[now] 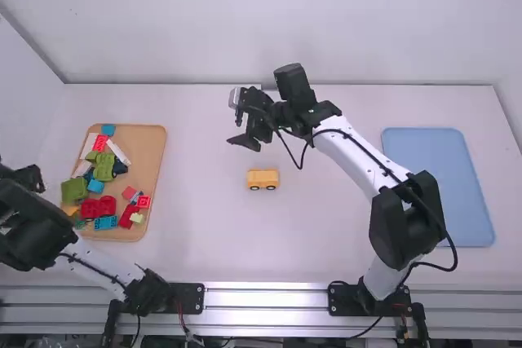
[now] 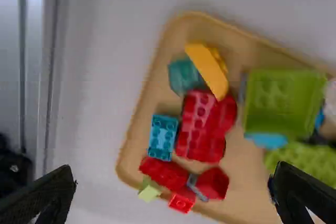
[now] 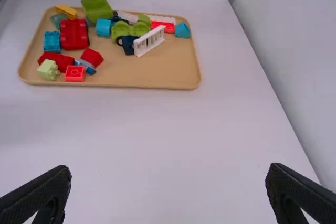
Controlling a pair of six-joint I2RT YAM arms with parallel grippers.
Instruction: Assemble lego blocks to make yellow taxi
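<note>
A yellow block with dark wheels (image 1: 263, 178) stands on the mid-table. Beyond it, slightly left, my right gripper (image 1: 236, 122) is open above the table; the right wrist view also has this gripper (image 3: 169, 176), nothing between its fingers. At the left edge is my left gripper (image 1: 26, 177), beside the wooden tray (image 1: 147, 160). In its wrist view the left gripper (image 2: 173, 182) is open over the tray's blocks, holding nothing. An orange-yellow piece (image 2: 209, 72) leans by a teal block (image 2: 185, 76) in the tray; the right wrist view shows that orange-yellow piece (image 3: 66, 10) too.
Red blocks (image 3: 74, 34), green blocks (image 3: 96, 9), blue blocks (image 3: 52, 41) and a white fence piece (image 3: 149, 41) lie in the tray. A blue flat tray (image 1: 436, 189) lies on the right. Walls (image 1: 269, 22) rise behind the table and at its sides.
</note>
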